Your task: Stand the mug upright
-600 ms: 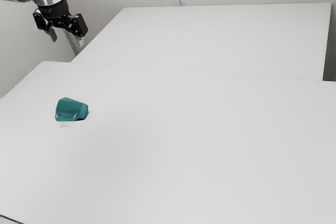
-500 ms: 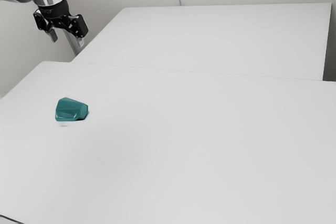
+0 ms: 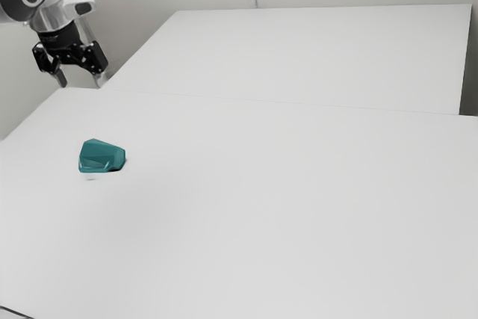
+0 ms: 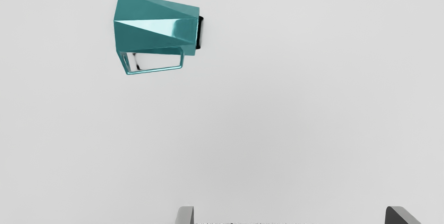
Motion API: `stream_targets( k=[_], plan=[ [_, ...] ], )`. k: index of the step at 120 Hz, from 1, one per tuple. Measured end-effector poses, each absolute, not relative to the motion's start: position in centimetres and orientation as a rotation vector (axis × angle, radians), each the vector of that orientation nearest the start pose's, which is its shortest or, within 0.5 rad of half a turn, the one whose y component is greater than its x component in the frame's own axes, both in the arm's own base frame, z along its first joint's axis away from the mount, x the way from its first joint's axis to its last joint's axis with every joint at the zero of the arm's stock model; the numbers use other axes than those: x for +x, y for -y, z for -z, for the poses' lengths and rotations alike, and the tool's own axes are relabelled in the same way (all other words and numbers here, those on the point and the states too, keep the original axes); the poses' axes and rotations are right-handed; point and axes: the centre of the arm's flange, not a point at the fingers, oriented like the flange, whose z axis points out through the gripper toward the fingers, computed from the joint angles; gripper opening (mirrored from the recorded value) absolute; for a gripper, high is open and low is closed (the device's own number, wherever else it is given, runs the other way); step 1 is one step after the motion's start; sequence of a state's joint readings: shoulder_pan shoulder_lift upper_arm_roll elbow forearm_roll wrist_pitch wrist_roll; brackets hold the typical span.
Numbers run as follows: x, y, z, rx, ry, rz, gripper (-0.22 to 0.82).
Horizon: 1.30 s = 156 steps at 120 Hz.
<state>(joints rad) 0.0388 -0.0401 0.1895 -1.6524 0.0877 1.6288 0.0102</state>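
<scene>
In the exterior view my gripper (image 3: 81, 82) hangs at the upper left, above and apart from the teal faceted mug (image 3: 101, 156). The mug lies on its side on the white table, its narrower end toward the exterior view's right. In the wrist view the mug (image 4: 156, 26) shows its angular handle beside the body and a black piece at its narrow end. The gripper (image 4: 289, 215) is open there, its two fingertips wide apart with nothing between them.
The white table (image 3: 269, 207) spreads around the mug. A second white surface (image 3: 314, 57) adjoins it at the back, with pale walls behind. A thin dark line (image 3: 15, 311) crosses the exterior view's lower left corner.
My gripper has moved down and a little toward the exterior view's left. The mug lies where it was.
</scene>
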Motion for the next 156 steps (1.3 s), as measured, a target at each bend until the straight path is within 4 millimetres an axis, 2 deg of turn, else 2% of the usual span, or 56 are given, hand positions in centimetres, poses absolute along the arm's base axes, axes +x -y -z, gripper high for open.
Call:
stream_targets(
  k=[18, 26, 32, 43, 52, 74, 96, 107, 125, 156],
  plan=[
    [51.8, -23.0, -56.7, -3.114, 0.645, -0.094, 0.6],
    [51.3, -26.5, -54.5, -3.136, 0.75, -0.135, 0.6],
    [51.5, -28.1, -52.8, -3.162, 0.789, -0.158, 0.6],
    [52.2, -29.6, -50.0, -3.218, 0.81, -0.185, 0.6],
    [52.4, -31.6, -48.4, -3.249, 0.835, -0.178, 0.6],
    [51.6, -37.7, -43.1, -3.32, 0.905, -0.184, 0.6],
    [52.8, -41.0, -38.9, -3.412, 0.854, -0.126, 0.6],
    [54.4, -42.1, -37.3, -3.455, 0.79, -0.069, 0.6],
    [56.4, -42.2, -35.7, -3.528, 0.684, 0.041, 0.6],
    [57.6, -42.1, -32.3, -3.618, 0.585, 0.18, 0.6]
  ],
)
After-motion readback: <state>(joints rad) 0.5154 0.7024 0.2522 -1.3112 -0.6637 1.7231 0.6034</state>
